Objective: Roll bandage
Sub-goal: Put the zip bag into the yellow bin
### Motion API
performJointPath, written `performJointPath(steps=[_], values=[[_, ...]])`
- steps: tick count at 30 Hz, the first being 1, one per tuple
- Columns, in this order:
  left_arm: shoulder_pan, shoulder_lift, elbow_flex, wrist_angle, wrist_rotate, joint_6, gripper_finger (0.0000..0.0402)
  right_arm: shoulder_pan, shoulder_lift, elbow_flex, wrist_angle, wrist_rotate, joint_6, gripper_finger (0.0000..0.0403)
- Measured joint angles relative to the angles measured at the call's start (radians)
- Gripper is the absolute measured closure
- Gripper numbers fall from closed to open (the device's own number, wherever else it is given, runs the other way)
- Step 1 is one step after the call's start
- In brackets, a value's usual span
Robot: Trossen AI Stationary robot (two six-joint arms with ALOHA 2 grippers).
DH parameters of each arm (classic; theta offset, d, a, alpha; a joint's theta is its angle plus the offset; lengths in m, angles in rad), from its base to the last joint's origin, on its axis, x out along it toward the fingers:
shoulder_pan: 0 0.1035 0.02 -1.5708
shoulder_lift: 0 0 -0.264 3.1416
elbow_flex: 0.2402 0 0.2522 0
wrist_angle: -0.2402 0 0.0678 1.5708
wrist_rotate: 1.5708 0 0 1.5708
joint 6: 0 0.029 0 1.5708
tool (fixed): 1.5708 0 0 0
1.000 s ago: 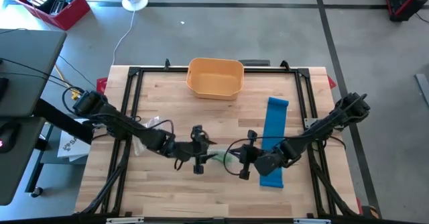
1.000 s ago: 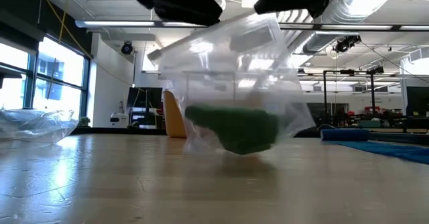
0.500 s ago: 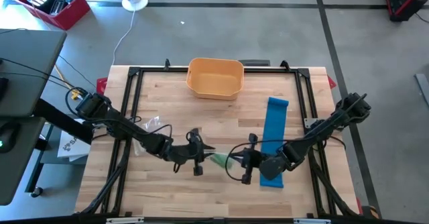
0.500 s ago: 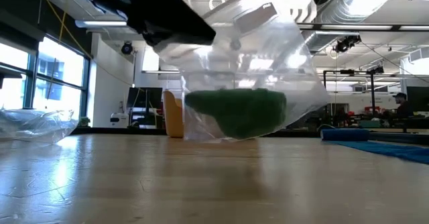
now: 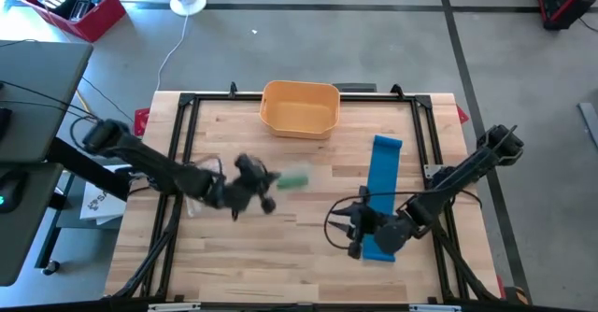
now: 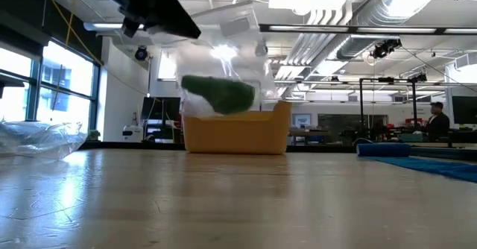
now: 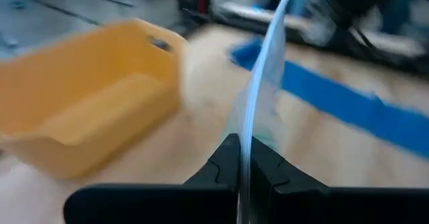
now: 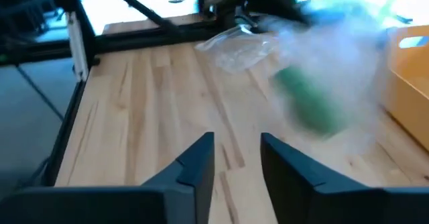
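Bandage roll [image 6: 218, 94], green and blurred, sits inside a clear plastic bag [image 6: 223, 62] that hangs above the desk [image 5: 308, 261], clear of the wood. In the high view the roll [image 5: 293, 179] shows near the middle of the desk, between the two arms and in front of the yellow bin [image 5: 300, 107].

Left pincer [image 5: 250, 183] is closed on the bag's thin upper edge; the left wrist view shows the film [image 7: 258, 83] pinched between the two dark fingers [image 7: 224, 163], with the bin [image 7: 87, 110] and the blue band [image 7: 348, 106] beyond.

Right pincer [image 5: 358, 233] stands with its jaws apart and empty, high over the near end of the flat blue band [image 5: 381, 195] at the desk's right side. Its wrist view shows bare wood between the spread fingers [image 8: 194, 160], the green roll [image 8: 308, 103] farther off.

Bare wood lies along the near edge and in the near-left quarter. A second crumpled clear bag [image 6: 37, 139] rests at the left edge. The black frame [image 5: 187, 116] borders the desk, and the bin stands at the far edge.
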Motion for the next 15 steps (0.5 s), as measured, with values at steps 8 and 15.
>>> performJointPath(steps=[8, 15], values=[[0.366, -0.038, 0.002, 0.169, 0.155, 0.176, 0.0401, 0.020, 0.001, 0.000, 0.019, 0.023, -0.079, 0.0279], [0.611, 0.041, 0.001, 0.299, 0.205, 0.085, 0.0401, 0.020, 0.001, 0.000, 0.032, 0.022, -0.088, 0.0279]])
